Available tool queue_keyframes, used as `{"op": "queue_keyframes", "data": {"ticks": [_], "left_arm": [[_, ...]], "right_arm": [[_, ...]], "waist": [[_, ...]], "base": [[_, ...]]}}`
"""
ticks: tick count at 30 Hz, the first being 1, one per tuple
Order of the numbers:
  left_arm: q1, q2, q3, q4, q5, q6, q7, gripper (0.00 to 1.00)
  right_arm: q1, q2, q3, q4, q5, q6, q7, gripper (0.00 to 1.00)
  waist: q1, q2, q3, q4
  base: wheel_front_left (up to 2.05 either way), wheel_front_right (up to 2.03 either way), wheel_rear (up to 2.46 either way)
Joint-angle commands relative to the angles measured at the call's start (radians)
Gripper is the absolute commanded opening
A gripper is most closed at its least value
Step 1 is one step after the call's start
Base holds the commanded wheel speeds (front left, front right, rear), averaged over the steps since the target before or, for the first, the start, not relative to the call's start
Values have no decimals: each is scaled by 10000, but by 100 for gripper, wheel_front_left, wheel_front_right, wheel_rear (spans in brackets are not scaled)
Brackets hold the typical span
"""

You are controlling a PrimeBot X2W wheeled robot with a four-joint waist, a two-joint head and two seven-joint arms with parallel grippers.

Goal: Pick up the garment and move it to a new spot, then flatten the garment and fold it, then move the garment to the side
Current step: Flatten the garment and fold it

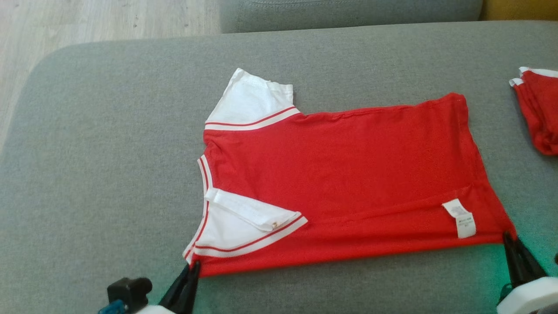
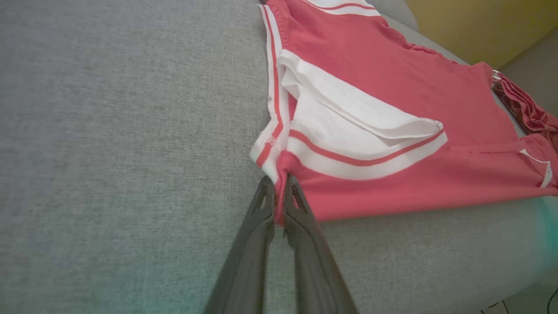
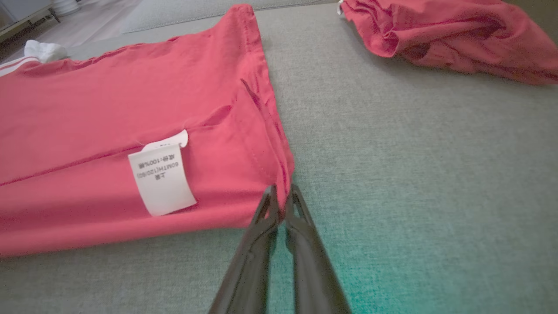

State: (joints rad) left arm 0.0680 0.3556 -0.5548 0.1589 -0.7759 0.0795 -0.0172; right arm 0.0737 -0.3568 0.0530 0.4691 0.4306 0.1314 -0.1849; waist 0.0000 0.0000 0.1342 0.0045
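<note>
Right hand [image 3: 283,190] pinching garment [image 3: 109,100] hem, white label [image 3: 161,179] reading 100%

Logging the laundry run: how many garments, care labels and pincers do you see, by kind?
Red garments: 2, the spread shirt and the side bundle
Care label: 1
Pincers: 2, left pincer and right pincer
Total: 5
</note>
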Motion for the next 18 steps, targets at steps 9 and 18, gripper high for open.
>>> {"op": "queue_keyframes", "data": {"ticks": [9, 18], "left_arm": [[-2063, 736, 644, -1028, 371, -10, 267, 100], [-7436, 1096, -62, -100, 936, -1663, 2917, 100]], "right_arm": [[134, -19, -979, -1959, -569, -7, 191, 100], [-787, 226, -588, -2901, -989, -7, 589, 100]], "waist": [[0, 0, 489, -130], [0, 0, 1828, -608]], "base": [[0, 0, 0], [0, 0, 0]]}}
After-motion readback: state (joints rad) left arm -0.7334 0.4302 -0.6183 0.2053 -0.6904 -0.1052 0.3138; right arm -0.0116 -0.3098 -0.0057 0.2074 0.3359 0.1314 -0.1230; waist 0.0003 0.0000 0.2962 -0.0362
